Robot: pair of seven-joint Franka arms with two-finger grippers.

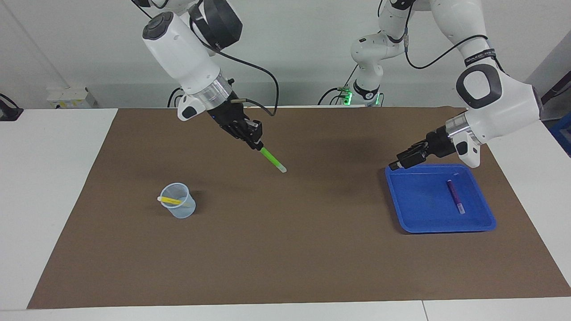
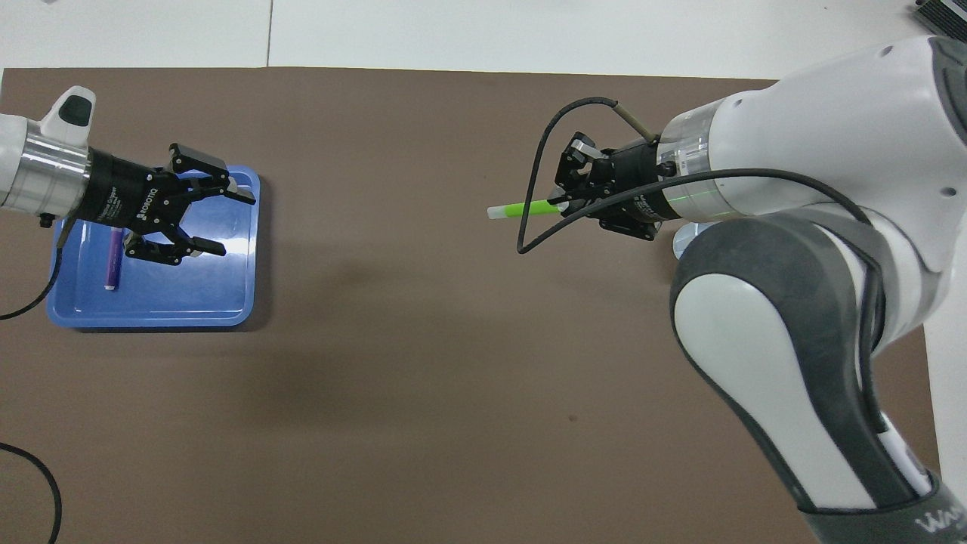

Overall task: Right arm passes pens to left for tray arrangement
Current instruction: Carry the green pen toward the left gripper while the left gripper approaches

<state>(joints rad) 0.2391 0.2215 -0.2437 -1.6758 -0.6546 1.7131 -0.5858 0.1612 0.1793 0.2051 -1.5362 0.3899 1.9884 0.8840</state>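
My right gripper (image 1: 255, 142) is shut on the green pen (image 1: 273, 159) and holds it up over the mat's middle. The pen's white tip points toward the left arm's end; in the overhead view the green pen (image 2: 523, 208) sticks out of the right gripper (image 2: 563, 202). The left gripper (image 1: 396, 164) hangs open and empty over the blue tray's (image 1: 415, 218) edge, facing the green pen. Its spread fingers (image 2: 240, 195) show from above. The purple pen (image 1: 456, 196) lies flat in the tray (image 2: 189, 295). The yellow pen (image 1: 171, 200) leans in a cup.
A small translucent cup (image 1: 182, 210) stands on the brown mat (image 1: 285, 249) toward the right arm's end. In the overhead view the right arm hides nearly all of it. A loose black cable (image 2: 529, 227) loops beside the right gripper.
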